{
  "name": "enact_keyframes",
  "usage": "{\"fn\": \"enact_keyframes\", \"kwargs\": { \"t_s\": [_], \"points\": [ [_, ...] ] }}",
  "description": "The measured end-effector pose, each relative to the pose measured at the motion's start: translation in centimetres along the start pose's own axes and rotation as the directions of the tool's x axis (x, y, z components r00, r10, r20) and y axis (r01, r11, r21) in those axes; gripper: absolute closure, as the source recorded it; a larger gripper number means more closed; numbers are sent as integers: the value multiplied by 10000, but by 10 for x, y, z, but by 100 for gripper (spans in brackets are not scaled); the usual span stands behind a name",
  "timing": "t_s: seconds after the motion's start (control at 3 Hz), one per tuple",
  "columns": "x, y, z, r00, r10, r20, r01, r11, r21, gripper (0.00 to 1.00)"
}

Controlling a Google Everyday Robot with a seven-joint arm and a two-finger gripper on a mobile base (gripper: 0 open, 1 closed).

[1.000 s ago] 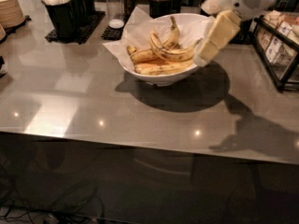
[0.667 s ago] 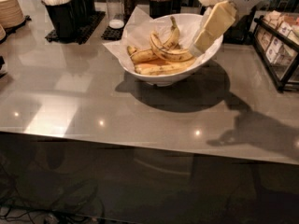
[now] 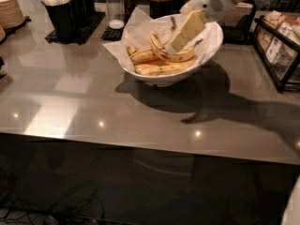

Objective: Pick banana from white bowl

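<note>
Mid-approach, nothing lifted yet. Wide glossy white bowl (image 3: 154,78) with a slanted rim sits on the grey reflective desk (image 3: 140,125), close to the far edge and a little right of centre; crinkled white paper lining (image 3: 136,27) sticks up on its left side.

Strongly curved, freckled yellow banana (image 3: 164,55) lies in the bowl, resting on two or three straighter, flatter yellow bananas (image 3: 159,69). Its stem points up toward the far rim.

Cream-coloured two-finger tool (image 3: 176,43) on the white arm comes in over the bowl's right rim, slanting down and left, tip at or just above the middle of the curved banana. It is open; cannot tell whether it touches the fruit — from this angle it reads as one pale slab.

Judgement: the reach is largely done. Left to do: close on the banana, raise it clear of the rim and paper without dragging the others along.

Black cups (image 3: 70,13) hold the far left corner; a dark wire rack (image 3: 281,55) stands at the right edge, well apart from the bowl.
</note>
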State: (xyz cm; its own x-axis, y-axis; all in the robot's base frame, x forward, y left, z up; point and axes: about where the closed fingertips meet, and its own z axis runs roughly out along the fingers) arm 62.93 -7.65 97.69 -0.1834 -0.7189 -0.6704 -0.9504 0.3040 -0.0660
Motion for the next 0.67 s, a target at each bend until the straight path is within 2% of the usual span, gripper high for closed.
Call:
{"fn": "enact_keyframes", "kwargs": {
  "t_s": [0.67],
  "points": [
    [-1,-3,6,10000,33,16,-33,10000,88,0]
  ]
}}
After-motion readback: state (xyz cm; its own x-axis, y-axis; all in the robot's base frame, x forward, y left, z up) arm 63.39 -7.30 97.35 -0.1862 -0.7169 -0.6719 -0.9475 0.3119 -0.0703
